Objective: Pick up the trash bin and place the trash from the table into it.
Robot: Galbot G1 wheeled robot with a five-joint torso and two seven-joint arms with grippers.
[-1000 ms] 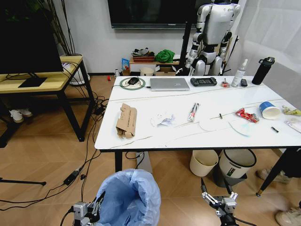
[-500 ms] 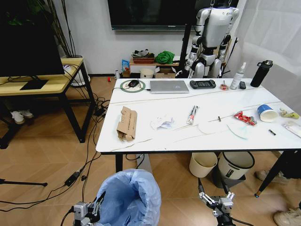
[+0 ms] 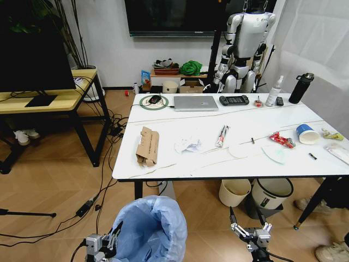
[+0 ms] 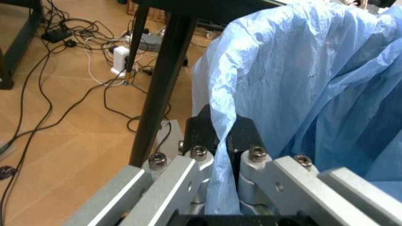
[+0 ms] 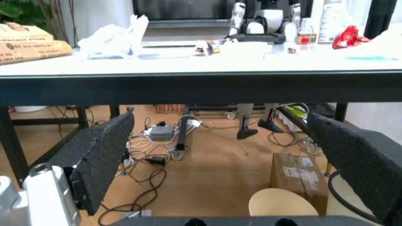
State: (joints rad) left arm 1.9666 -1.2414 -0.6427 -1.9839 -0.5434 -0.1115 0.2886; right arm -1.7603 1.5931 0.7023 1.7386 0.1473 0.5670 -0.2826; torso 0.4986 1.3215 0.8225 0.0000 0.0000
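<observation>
Crinkly light-blue plastic bulges over the trash bin [image 3: 148,227], hiding its round body, and the bin's lower part is cut off by the head view's edge, just in front of the marble-look surface [image 3: 240,164] and below its near edge. The left gripper [image 3: 112,238] sits at the bin's left side, its jaws clenched on a fold of the thin bag, which the left wrist view shows pinched between the dark pads [image 4: 207,134] and running down past the bolted metal links. The right gripper [image 3: 248,225] hangs low in front of the surface, apart from the bin, jaws released and wide, with textured black pads [image 5: 100,155] framing the dark underside of the surface. On the glossy white top with thin dark veins lie a flattened brown cardboard carton [image 3: 148,146], crumpled white paper [image 3: 187,144], a crushed red can [image 3: 283,140] and a blue-and-white paper cup [image 3: 306,133] on its side; smaller scraps near the cup are too small to make out.
</observation>
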